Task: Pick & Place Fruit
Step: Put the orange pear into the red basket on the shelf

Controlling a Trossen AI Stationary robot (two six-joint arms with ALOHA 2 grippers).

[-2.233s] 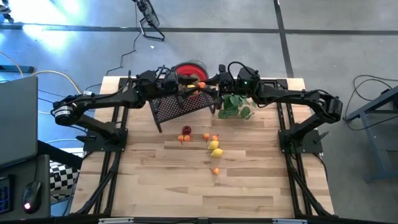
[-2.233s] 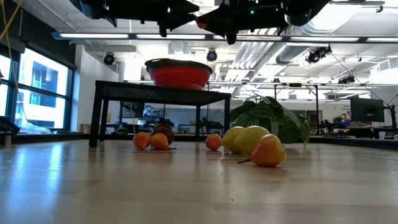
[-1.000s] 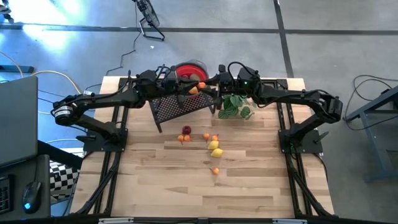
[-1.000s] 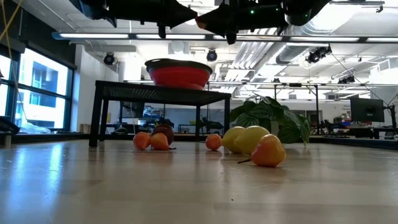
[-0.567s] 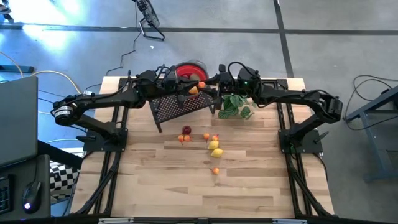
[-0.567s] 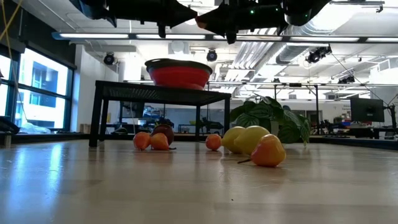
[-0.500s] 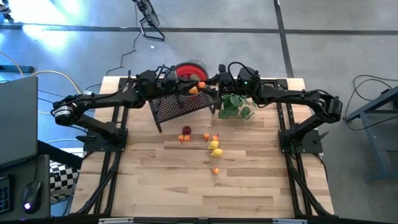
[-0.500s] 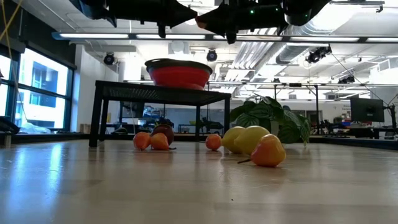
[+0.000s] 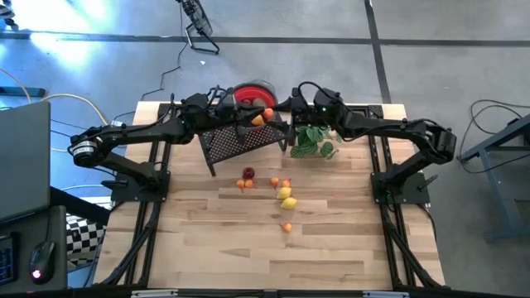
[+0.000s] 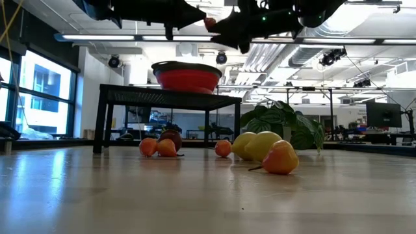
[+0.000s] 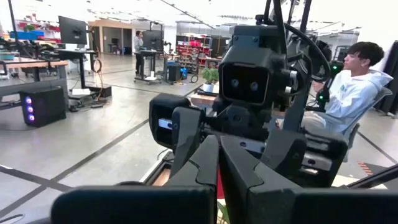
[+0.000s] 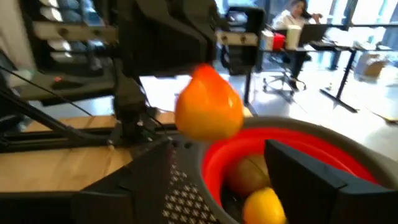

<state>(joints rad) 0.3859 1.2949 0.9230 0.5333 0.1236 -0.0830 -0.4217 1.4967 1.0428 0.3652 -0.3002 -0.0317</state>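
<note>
- The right jaws are seen spread wide apart, with nothing clamped between them.
- An orange fruit is seen in the air just ahead of the right jaws, touching neither finger, over the near rim of the red bowl.
- Beyond the spread right jaws, inside the bowl, a brownish-green fruit and a yellow lemon are seen lying together.
- The bowl is carried on a black mesh stand at the far end of the worktop, directly under the right jaws.
- The left jaws are closed on the orange fruit; they are held level with the right jaws, facing them from just across the bowl.
- A green leafy plant is seen on the worktop just beside the stand, under the right arm.
- Well below and nearer than both jaws, loose fruit lies on the worktop: a dark red fruit, small orange pieces, two lemons touching each other, and a lone orange-yellow piece set apart from the rest.
- Far behind the right arm, a seated person in a pale hooded top is visible in the room.
</note>
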